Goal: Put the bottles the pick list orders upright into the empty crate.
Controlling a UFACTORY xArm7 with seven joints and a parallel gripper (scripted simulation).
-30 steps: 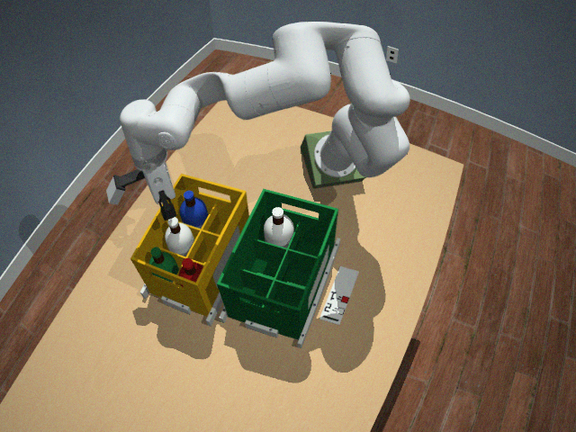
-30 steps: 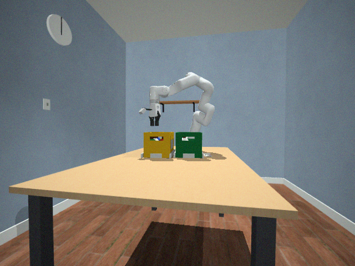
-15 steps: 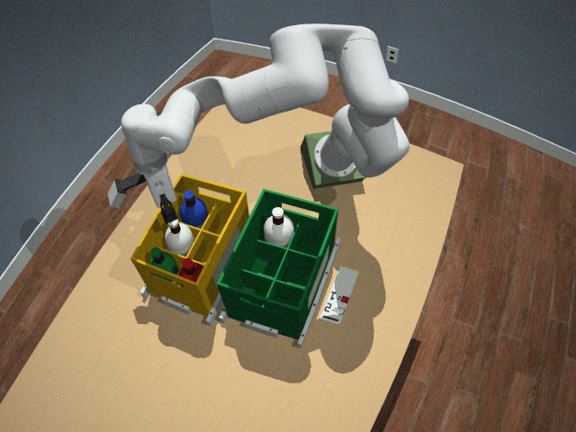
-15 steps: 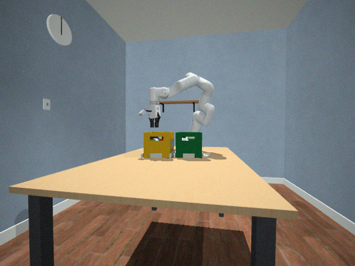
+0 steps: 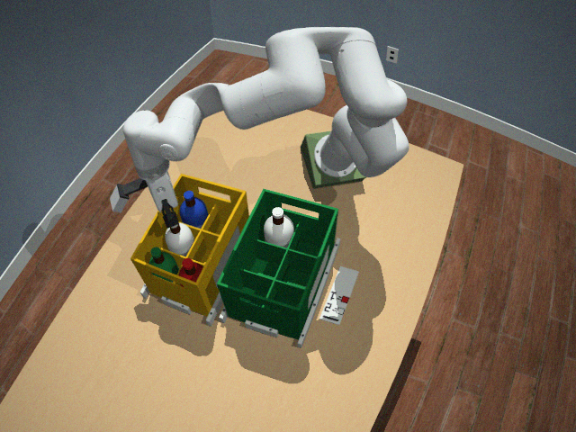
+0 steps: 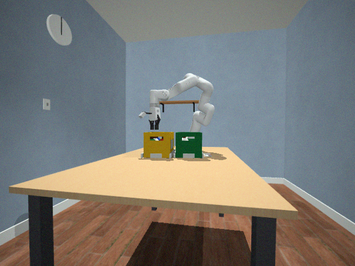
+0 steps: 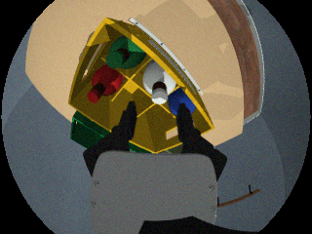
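Note:
The yellow crate holds a blue bottle, a white bottle, a green bottle and a red bottle, all upright. The green crate holds one white bottle in its far left cell. The pick list lies on the table right of the green crate. My gripper is open and empty, hovering just above the white bottle's cap in the yellow crate. In the wrist view that white bottle sits just beyond my fingertips.
The arm's green base stands behind the crates. Both crates sit side by side in grey holders on the table. A wall shelf hangs behind the arm. The yellow crate's back and middle right cells are empty.

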